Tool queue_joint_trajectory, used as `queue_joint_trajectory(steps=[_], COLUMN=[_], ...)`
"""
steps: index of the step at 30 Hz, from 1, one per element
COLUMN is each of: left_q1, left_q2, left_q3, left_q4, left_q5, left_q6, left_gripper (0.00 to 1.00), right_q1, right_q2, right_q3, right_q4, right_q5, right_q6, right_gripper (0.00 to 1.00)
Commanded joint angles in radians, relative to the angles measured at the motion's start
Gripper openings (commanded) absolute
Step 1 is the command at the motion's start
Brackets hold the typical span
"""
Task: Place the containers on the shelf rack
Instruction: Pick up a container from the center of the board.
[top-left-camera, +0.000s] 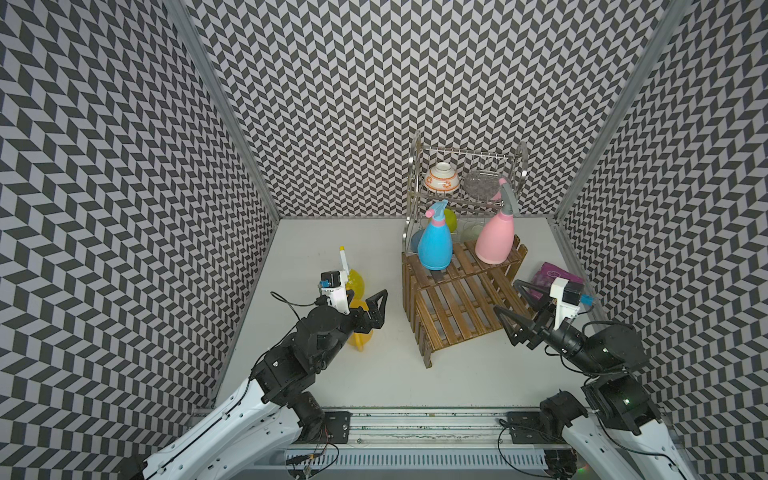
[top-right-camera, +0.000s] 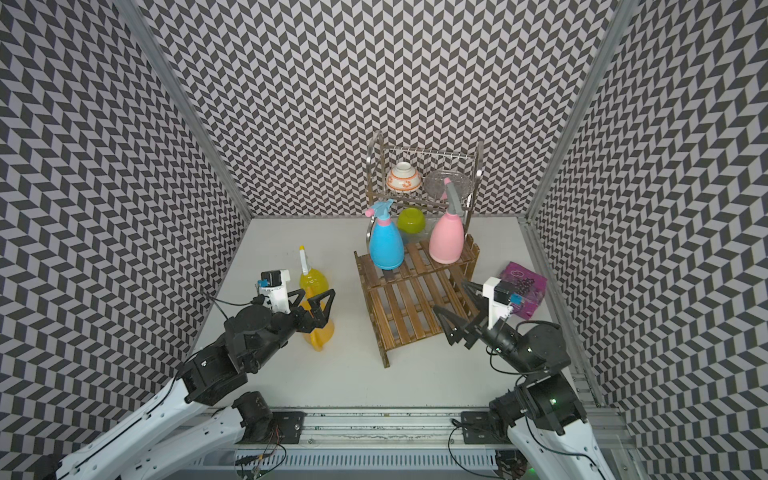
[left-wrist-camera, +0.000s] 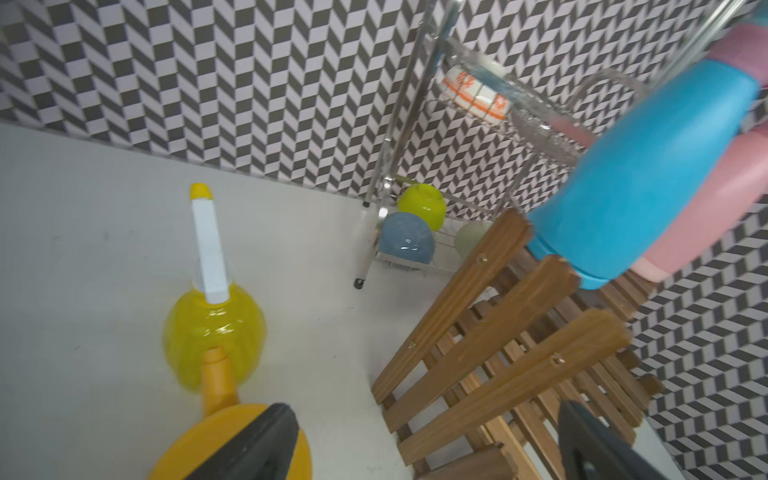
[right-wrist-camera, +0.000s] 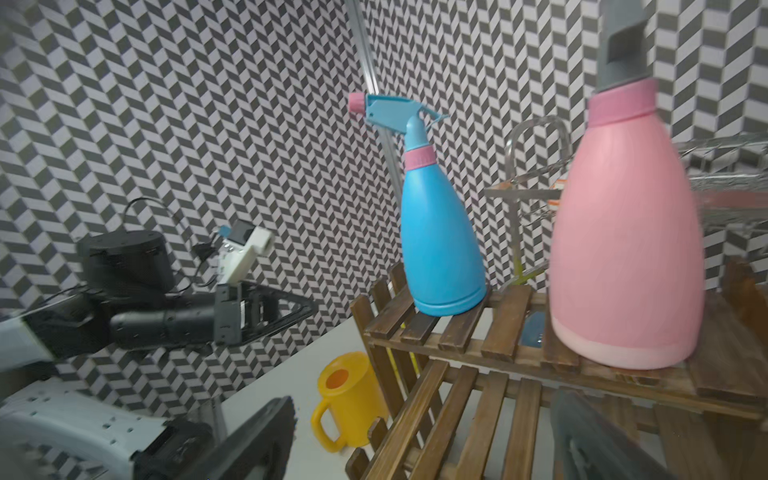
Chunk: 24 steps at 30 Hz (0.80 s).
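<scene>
1. Half the job is judged done: the blue spray bottle (top-left-camera: 434, 245) and the pink spray bottle (top-left-camera: 494, 241) are seen standing upright on the upper step of the shelf rack (top-left-camera: 457, 303), blue at the left end, pink at the right, well apart.
2. The lower step of the rack is seen bare in both top views.
3. Two containers are left on the table (top-left-camera: 332, 249): the yellow spray bottle (top-right-camera: 313, 280) is stood upright to the left of the rack, and the watering can (top-right-camera: 320, 332) is set just in front of it, spout towards the bottle.
4. The left gripper (top-right-camera: 318, 293) is held above the watering can with its jaws spread wide; nothing is gripped, and no contact with the can can be confirmed.
5. The right gripper (top-left-camera: 505, 295) is poised at the right front of the rack, jaws wide apart and empty.
6. The yellow bottle is judged to be the next pick, with the watering can to follow.
7. The purple packet (top-left-camera: 552, 276) is left alone beside the right arm.
</scene>
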Motion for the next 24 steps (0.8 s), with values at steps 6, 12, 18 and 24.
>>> queue_joint_trajectory(steps=[6,12,18,24], left_q1=[0.213,0.215,0.247,0.337], left_q2=[0.141,0.276,0.423,0.561], left_q3=[0.127,0.269,0.354,0.445], left_q4=[-0.224,-0.354,-0.401,-0.344], left_q5=[0.172,0.003,-0.098,-0.074], left_q6=[0.015,-0.018,0.016,0.071], left_gripper=[0.99,0.81,0.77,0.80], right_q1=[-0.002,-0.003,-0.002,-0.002], right_q2=[0.014,0.025,0.036,0.063], right_q3=[-0.064,-0.065,-0.079,-0.065], right_q4=[0.145,0.129,0.160,0.158], right_q5=[-0.201,-0.195,-0.212,-0.226], right_q6=[0.097,0.075,0.069,0.043], right_gripper=[0.97,0.97,0.97,0.97])
